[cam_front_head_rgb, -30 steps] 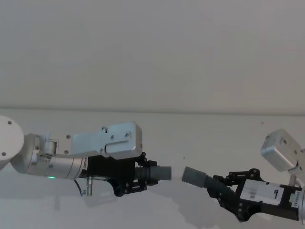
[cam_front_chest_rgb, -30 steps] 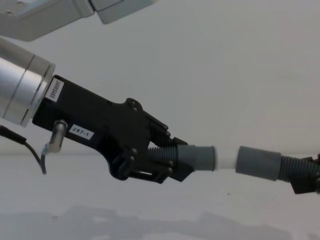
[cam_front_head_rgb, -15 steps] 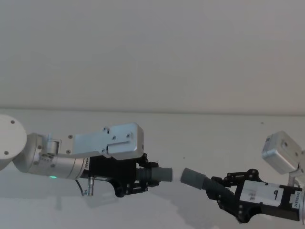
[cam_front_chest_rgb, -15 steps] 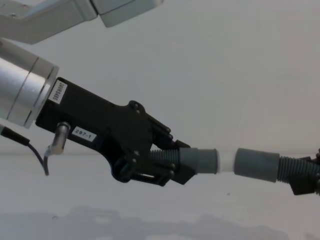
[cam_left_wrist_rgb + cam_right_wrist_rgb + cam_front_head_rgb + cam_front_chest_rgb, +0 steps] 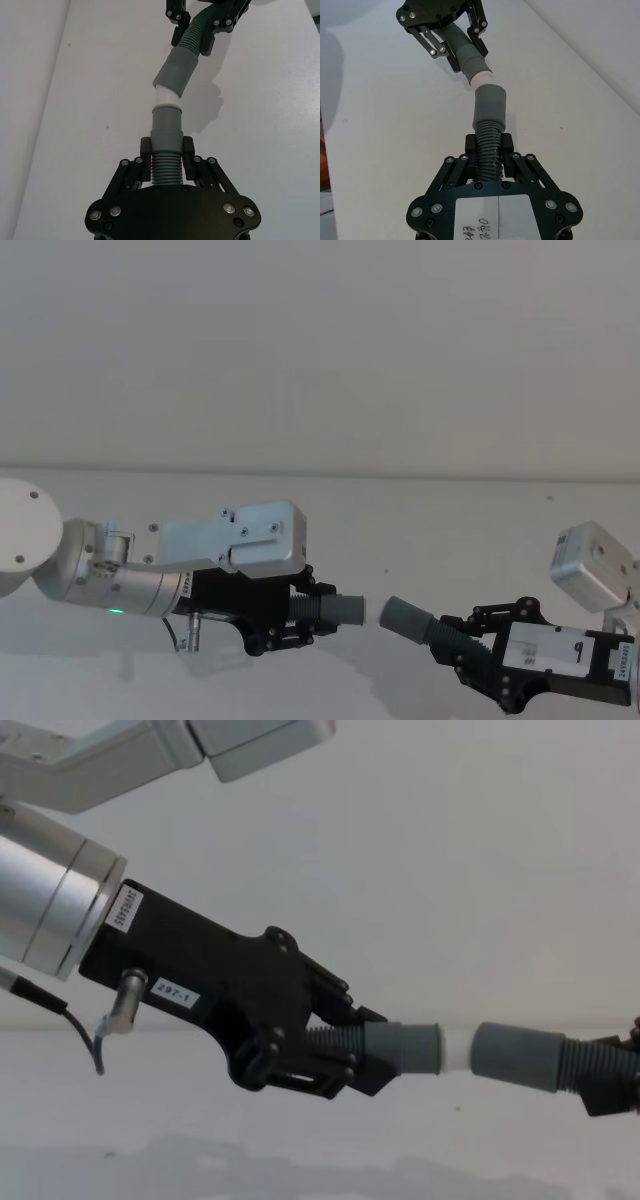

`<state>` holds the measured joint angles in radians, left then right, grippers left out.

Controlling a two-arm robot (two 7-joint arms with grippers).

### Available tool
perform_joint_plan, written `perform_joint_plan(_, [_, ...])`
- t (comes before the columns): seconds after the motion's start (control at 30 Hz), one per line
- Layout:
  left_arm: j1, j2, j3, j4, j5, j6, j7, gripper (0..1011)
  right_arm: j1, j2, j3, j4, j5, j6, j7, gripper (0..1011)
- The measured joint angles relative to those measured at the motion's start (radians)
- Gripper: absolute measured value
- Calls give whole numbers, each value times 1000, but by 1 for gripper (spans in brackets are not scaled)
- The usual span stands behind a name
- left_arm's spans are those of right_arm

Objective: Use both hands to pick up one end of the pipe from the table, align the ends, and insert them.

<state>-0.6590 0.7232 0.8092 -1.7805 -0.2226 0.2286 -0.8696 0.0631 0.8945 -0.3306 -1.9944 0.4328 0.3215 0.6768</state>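
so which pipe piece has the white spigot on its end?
The one held by the left end effector: its pipe piece ends in a short white spigot. The right end effector's piece ends in a plain grey cuff.

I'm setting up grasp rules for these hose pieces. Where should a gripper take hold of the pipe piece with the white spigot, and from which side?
Probably on the ribbed middle just behind the smooth cuff, coming from the far end along its axis. That is how the left gripper holds the spigot pipe piece, leaving its cuff and white spigot free to meet the other piece's cuff.
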Motion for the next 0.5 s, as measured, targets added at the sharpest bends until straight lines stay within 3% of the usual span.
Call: perform_joint_plan(0.5, [-6, -3, 7, 3, -2, -3, -6, 348, 5, 8, -7, 2, 5, -11, 5, 283])
